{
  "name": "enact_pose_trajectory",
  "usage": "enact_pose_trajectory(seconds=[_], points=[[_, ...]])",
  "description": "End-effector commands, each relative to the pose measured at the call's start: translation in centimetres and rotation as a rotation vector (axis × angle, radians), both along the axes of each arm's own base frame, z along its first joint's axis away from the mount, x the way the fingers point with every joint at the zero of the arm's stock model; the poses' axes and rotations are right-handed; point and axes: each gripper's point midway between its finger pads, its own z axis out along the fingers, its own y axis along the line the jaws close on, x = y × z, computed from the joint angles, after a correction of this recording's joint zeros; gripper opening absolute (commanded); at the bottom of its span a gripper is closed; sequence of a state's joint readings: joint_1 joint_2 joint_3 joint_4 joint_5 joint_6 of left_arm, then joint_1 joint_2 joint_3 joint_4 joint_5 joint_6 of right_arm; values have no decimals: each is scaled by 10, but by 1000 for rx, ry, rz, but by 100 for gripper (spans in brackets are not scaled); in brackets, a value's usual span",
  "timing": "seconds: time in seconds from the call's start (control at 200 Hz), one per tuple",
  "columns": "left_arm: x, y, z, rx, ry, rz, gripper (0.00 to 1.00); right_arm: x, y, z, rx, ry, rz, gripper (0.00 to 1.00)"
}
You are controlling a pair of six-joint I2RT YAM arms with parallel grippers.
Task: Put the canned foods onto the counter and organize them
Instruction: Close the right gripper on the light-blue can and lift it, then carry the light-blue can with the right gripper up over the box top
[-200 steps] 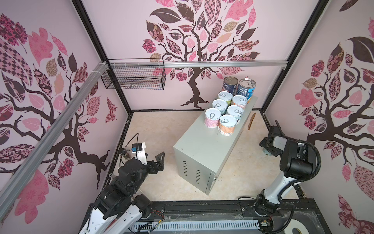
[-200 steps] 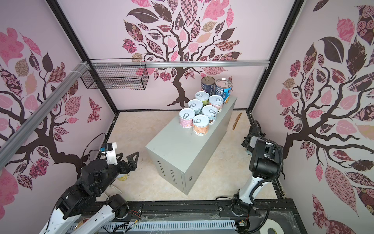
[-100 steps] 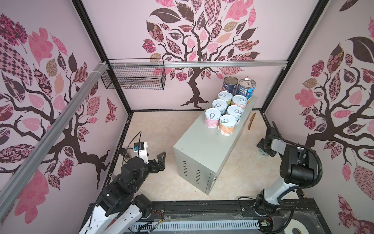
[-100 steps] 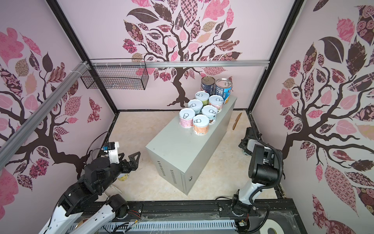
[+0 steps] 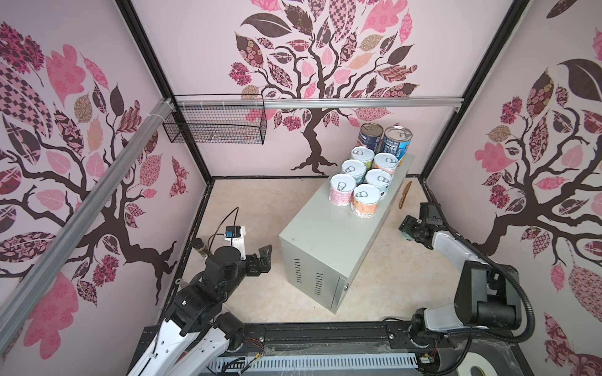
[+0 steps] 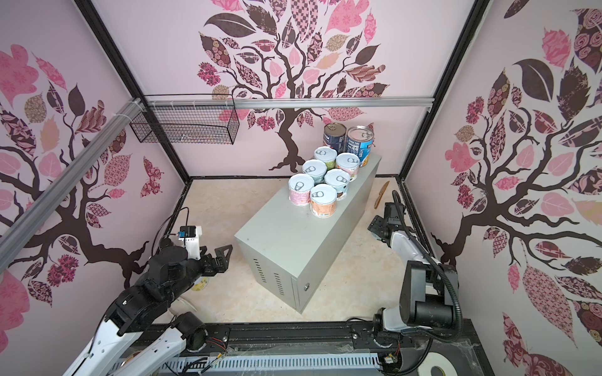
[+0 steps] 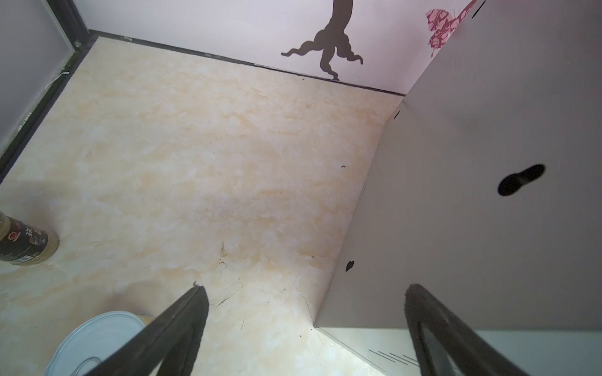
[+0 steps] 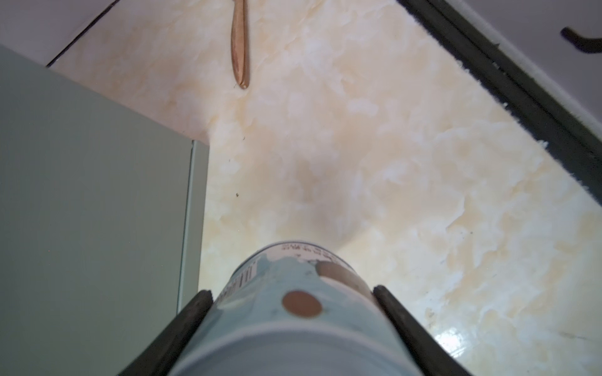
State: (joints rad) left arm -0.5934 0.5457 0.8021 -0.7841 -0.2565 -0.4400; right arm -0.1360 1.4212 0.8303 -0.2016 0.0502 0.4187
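Moved in toward the counter since a second ago: right gripper, partly closed, fingers pressed on both sides of a pale-blue can, low beside the counter's right side; lifted off the floor. Left gripper slightly nearer the counter's left side, spread wide, holding nothing; loose can on the floor close by, small dark jar farther from the counter. Eight cans upright in two rows at the counter's far end, the two tallest hindmost. Floor beige, marbled; wooden knife flat beside the counter's far right. Walls pale pink, tree-patterned; wire basket hung beyond the counter's left.
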Motion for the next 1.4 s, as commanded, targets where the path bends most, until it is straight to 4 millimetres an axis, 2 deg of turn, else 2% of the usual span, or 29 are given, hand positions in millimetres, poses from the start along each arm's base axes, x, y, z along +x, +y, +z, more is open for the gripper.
enact_pose_trajectory(seconds=[0.0,0.2,0.45,0.62,0.875,1.165,1.395], points=[[5,-3,-7,20,1,-13,98,2,20,42,22,-123,64,63],[8,-2,-9,55,19,-2,98,-9,58,70,27,-173,159,64],[9,-1,3,57,26,6,98,-17,99,144,65,-299,273,63],[6,0,19,42,6,3,98,-36,108,187,87,-360,331,63],[3,7,35,54,-20,17,98,-77,113,245,59,-421,414,63],[0,9,40,53,-22,17,98,-114,127,293,92,-489,503,64],[-2,15,50,70,-40,29,98,-141,148,343,184,-595,613,64]])
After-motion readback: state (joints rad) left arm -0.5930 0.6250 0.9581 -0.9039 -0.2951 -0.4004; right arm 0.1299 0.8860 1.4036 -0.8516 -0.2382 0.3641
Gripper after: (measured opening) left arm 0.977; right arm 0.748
